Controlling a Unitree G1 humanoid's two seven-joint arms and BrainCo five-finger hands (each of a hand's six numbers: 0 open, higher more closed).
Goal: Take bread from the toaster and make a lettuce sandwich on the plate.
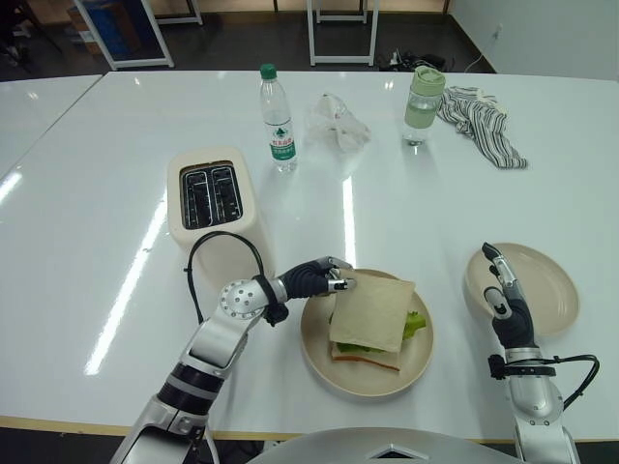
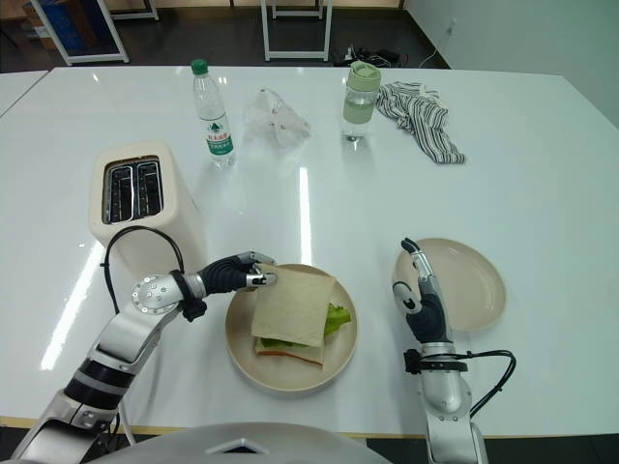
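A cream-coloured two-slot toaster [image 1: 208, 198] stands on the white glossy table [image 1: 97, 174], left of centre, with both slots dark. Near and to the right of it lies a round beige plate [image 1: 314, 340]. On this plate rests the sandwich: a pale square top slice of bread [image 1: 372, 311] over green lettuce [image 1: 415, 324], which pokes out at the right edge, with a bottom slice [image 1: 366, 358] showing along the near edge.

The left hand [image 1: 317, 278] is at the far left corner of the top slice, touching it. It grips the bread.

The right hand [image 1: 505, 295] is released and holds nothing, its fingers stretched out and pointing away. It stands at the near left rim of a second round beige plate [image 1: 546, 285], well right of the sandwich.

Along the far side of the table, from left to right, stand a clear plastic water bottle with a green cap [image 1: 278, 118], a crumpled clear plastic bag [image 1: 337, 121], a pale green drinking bottle [image 1: 424, 101] and a striped black-and-white cloth [image 1: 484, 121].
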